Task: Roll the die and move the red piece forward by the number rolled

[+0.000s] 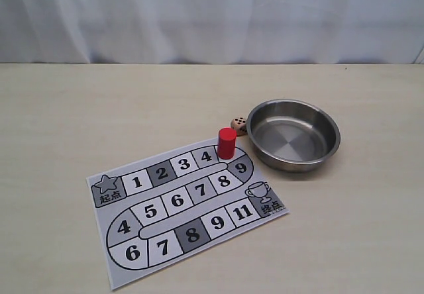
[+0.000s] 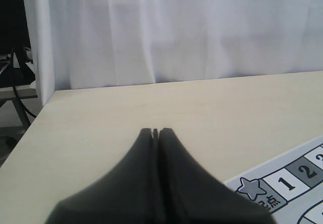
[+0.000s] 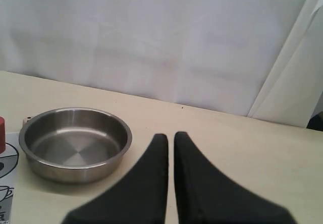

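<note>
Exterior view: the red piece (image 1: 226, 142) stands upright at frame centre, on the upper-right bend of the game board (image 1: 165, 208), just past square 4. The die (image 1: 238, 124) lies on the bench (image 1: 66, 108) just above it, beside the steel bowl (image 1: 331, 125). The left tool (image 2: 155, 131) and the right tool (image 3: 170, 135) have their fingers together.

Bright, even, diffuse light.
The steel bowl (image 1: 296, 161) casts a soft shadow on the table (image 1: 66, 108) and carries mild glare; the white curtain (image 1: 212, 16) looks washed out.
</note>
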